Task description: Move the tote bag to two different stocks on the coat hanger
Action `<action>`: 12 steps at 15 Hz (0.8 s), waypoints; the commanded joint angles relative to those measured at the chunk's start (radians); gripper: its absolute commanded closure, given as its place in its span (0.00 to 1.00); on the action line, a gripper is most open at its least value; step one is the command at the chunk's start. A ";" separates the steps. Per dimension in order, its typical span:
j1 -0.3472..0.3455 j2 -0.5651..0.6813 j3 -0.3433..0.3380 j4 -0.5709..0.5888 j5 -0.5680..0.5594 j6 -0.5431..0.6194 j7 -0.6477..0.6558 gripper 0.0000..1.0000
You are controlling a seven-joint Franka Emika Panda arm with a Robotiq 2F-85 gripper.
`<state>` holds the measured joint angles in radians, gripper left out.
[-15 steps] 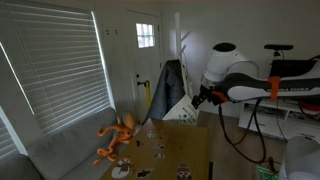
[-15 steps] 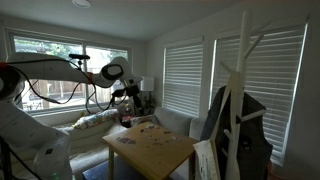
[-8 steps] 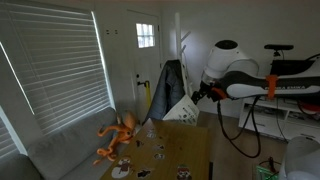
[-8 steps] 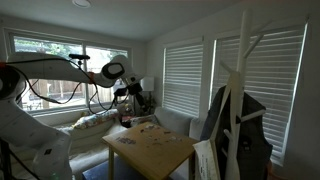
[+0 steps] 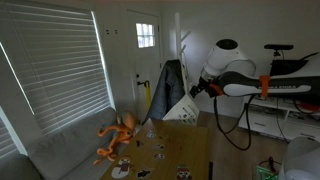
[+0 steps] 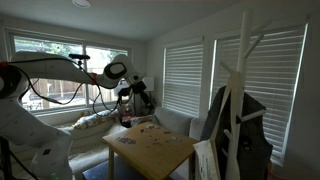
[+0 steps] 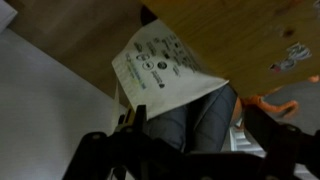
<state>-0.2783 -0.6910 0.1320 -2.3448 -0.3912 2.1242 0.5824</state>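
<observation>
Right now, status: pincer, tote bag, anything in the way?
Pincer open, empty, short of the coat hanger. Tote bag low beside the pole, untouched. Dark jacket hanging right beside it.

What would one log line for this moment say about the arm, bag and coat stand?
gripper: open, empty | tote bag: by coat stand, against dark jacket | gripper-bag contact: none
</observation>
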 commanded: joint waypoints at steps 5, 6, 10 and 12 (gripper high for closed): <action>-0.204 0.229 -0.065 0.150 -0.295 0.416 0.047 0.00; -0.218 0.259 -0.070 0.182 -0.313 0.439 0.061 0.00; -0.193 0.278 -0.111 0.198 -0.303 0.458 0.069 0.00; -0.188 0.322 -0.121 0.247 -0.305 0.466 0.090 0.00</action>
<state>-0.5037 -0.3697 0.0422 -2.1017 -0.6804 2.5991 0.6656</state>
